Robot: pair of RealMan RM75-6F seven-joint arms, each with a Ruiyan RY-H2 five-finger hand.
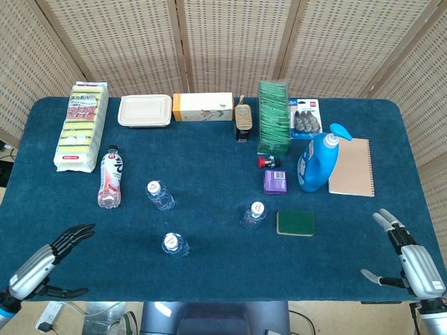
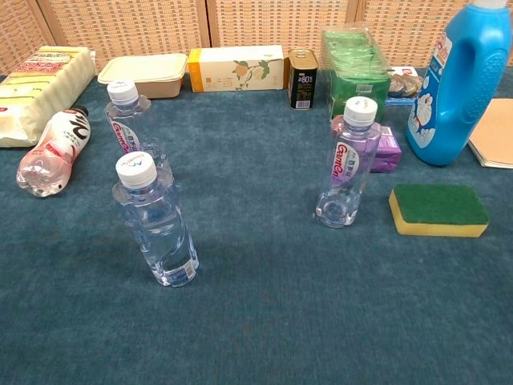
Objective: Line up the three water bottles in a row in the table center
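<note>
Three clear water bottles with white caps stand on the blue table. One bottle is left of centre, a second bottle stands nearer the front edge, and the third bottle near the middle stands upright. My left hand hovers at the front left corner, fingers apart, holding nothing. My right hand is at the front right corner, fingers spread and empty. Neither hand appears in the chest view.
A green-and-yellow sponge lies right of the middle bottle, with a purple box and blue detergent bottle behind. A pink drink bottle lies on its side at left. Boxes, a can and packets line the back edge.
</note>
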